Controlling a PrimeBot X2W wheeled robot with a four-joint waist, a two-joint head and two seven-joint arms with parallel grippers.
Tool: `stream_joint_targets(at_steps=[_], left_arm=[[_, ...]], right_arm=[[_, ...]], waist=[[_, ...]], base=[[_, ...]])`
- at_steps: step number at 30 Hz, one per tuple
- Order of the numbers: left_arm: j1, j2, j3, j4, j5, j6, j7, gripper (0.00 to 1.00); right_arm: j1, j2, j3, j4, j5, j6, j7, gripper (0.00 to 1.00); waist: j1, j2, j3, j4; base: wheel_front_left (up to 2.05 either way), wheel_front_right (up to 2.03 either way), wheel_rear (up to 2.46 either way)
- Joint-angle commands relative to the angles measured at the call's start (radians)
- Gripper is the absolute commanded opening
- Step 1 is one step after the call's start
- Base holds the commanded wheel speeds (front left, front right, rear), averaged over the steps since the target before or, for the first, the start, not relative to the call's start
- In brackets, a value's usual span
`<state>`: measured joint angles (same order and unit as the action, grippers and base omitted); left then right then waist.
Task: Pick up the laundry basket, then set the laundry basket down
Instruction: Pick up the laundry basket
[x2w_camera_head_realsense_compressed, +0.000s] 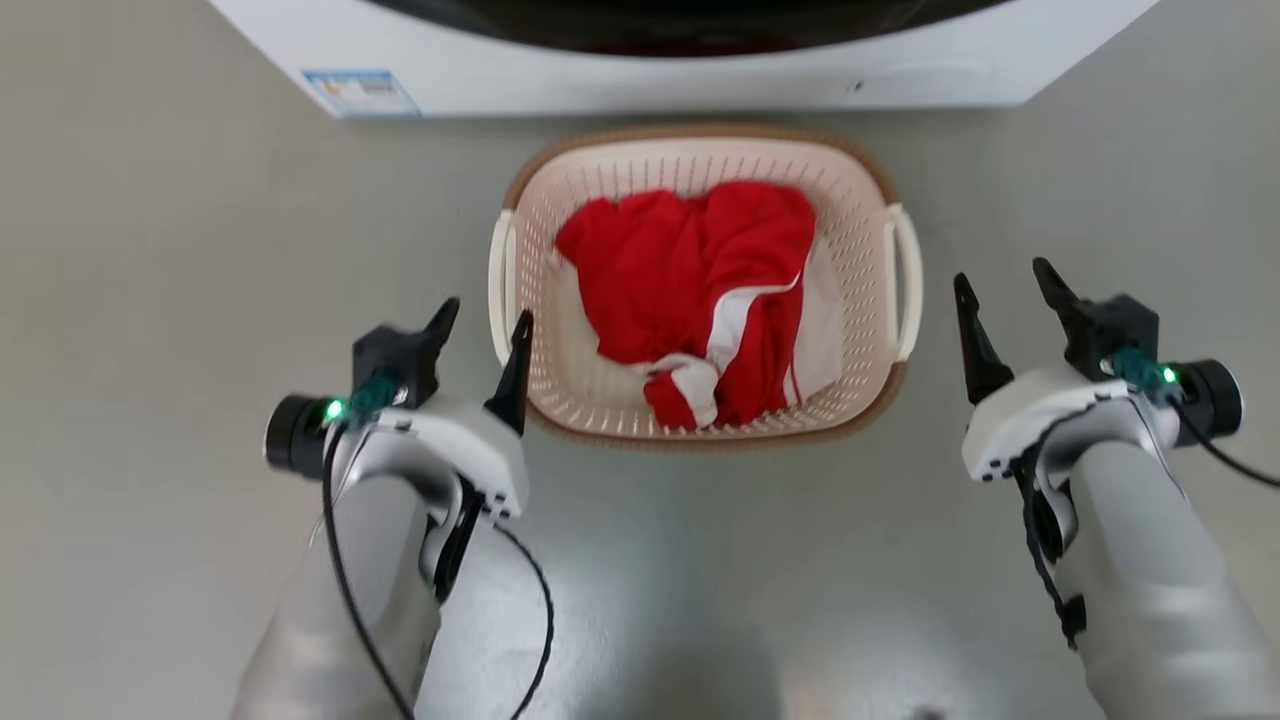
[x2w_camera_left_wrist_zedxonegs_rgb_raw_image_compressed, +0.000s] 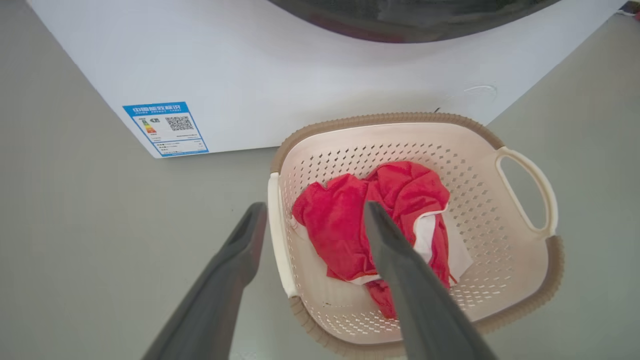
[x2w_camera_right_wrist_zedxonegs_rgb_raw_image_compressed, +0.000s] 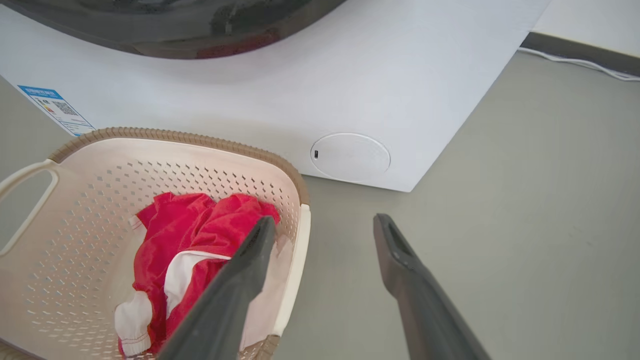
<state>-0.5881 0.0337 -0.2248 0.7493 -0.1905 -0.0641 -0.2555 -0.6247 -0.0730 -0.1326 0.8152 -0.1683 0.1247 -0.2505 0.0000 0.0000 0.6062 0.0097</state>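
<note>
Both the left pincer and the right pincer gape wide and empty beside the laundry basket, which sits on the floor before the washer. Each faces a side handle, probably for a level, two-sided lift.

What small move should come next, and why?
Probably ease the left gripper and right gripper down and forward until each handle sits between its fingers. Both are open, flanking the laundry basket on the floor; its left handle and right handle are not yet gripped.

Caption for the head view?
Left claw open at a handle of the laundry basket, right claw open beside it; red garment inside, washer behind.
</note>
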Motion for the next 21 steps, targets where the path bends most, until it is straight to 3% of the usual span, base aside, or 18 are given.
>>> stream_joint_targets(at_steps=[1, 10, 21], left_arm=[[-0.041, 0.017, 0.007, 0.013, -0.021, 0.013, -0.006, 1.00], [-0.207, 0.017, -0.091, 0.126, -0.106, 0.047, -0.006, 1.00], [-0.287, 0.017, -0.116, 0.162, -0.121, 0.080, -0.006, 1.00]], right_arm=[[-0.024, 0.009, 0.019, 0.018, -0.003, 0.006, -0.004, 1.00], [-0.162, 0.000, 0.014, 0.137, -0.035, 0.006, -0.007, 1.00], [-0.232, 0.007, 0.021, 0.146, -0.043, 0.006, -0.011, 1.00]], waist=[[0.0000, 0.0000, 0.052, 0.017], [0.0000, 0.0000, 0.173, 0.034], [0.0000, 0.0000, 0.266, 0.031]], base=[[0.00, 0.00, 0.00], [0.00, 0.00, 0.00], [0.00, 0.00, 0.00]])
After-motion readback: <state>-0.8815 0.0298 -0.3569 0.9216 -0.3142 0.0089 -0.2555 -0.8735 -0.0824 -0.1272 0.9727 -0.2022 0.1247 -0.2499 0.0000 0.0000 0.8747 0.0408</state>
